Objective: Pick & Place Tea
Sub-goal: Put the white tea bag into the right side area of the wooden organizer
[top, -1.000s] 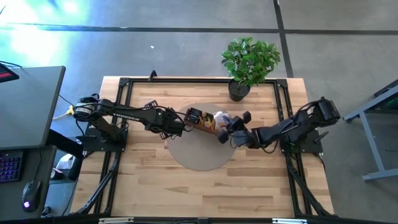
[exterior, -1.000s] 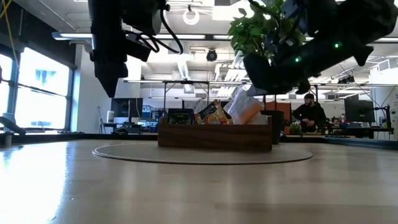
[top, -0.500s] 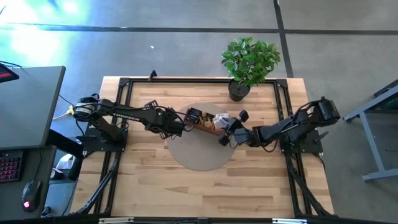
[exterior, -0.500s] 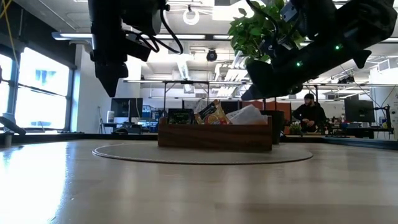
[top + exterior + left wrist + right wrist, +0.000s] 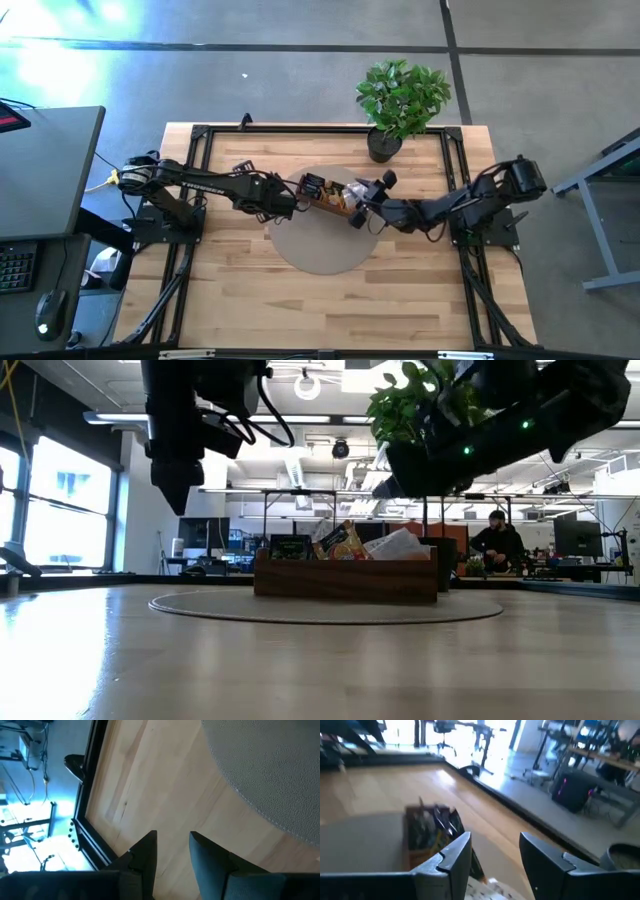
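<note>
- The wooden tray (image 5: pixel 328 196) sits on the round grey mat (image 5: pixel 320 245) around the middle of the tabletop (image 5: pixel 240 300), a bit toward the far edge where the potted plant (image 5: pixel 402 100) stands by the far right corner. Makes sense: both arms can reach it from their own side.
- The tea (image 5: pixel 345 542) is all in the tray as far as I can tell. In the low view you see a dark sachet, an orange-yellow one and a pale one poking up over the tray wall, leaning at odd angles like they were just dropped in, not stacked.
- The right gripper (image 5: pixel 370 196) hangs just over the tray's right end, above the pale sachets. Its wrist view shows both fingers (image 5: pixel 455 852) part open with nothing between them, tray visible beyond. My read: that's the drop-off pose, jaws open so the sachet falls into that end compartment.
- The left gripper (image 5: pixel 287 202) hovers near the tray's left end, up off the mat. Its wrist view shows the fingers (image 5: pixel 145 855) with a narrow gap and only bare wood and mat edge past them, so it's carrying nothing. Looks like it's parked there waiting its turn.
- I can't spot any loose sachets on the tabletop, so the job looks close to done.
</note>
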Tool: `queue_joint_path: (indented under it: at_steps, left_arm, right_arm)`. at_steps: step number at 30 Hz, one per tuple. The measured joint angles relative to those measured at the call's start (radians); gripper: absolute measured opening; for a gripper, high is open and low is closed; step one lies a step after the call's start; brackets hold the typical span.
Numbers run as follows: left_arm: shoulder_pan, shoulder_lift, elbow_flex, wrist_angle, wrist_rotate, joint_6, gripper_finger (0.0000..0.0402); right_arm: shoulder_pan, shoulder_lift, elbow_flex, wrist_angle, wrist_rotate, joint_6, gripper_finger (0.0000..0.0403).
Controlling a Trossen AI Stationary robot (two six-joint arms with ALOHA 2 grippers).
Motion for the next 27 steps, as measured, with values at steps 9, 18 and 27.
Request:
queue_joint_path:
  at_steps: [9,18,27]
  left_arm:
    - [0.000,0.000,0.000,-0.165,-0.002,-0.126,0.0110]
    - [0.000,0.000,0.000,-0.188,-0.063,-0.155,0.0110]
    - [0.000,0.000,0.000,-0.188,-0.126,-0.155,0.0110]
  right_arm:
    - [-0.069,0.000,0.000,-0.282,-0.105,0.165,0.0133]
    - [-0.074,-0.001,0.001,-0.386,-0.327,0.183,0.0124]
    - [-0.007,-0.116,-0.002,-0.405,-0.114,0.020,0.0124]
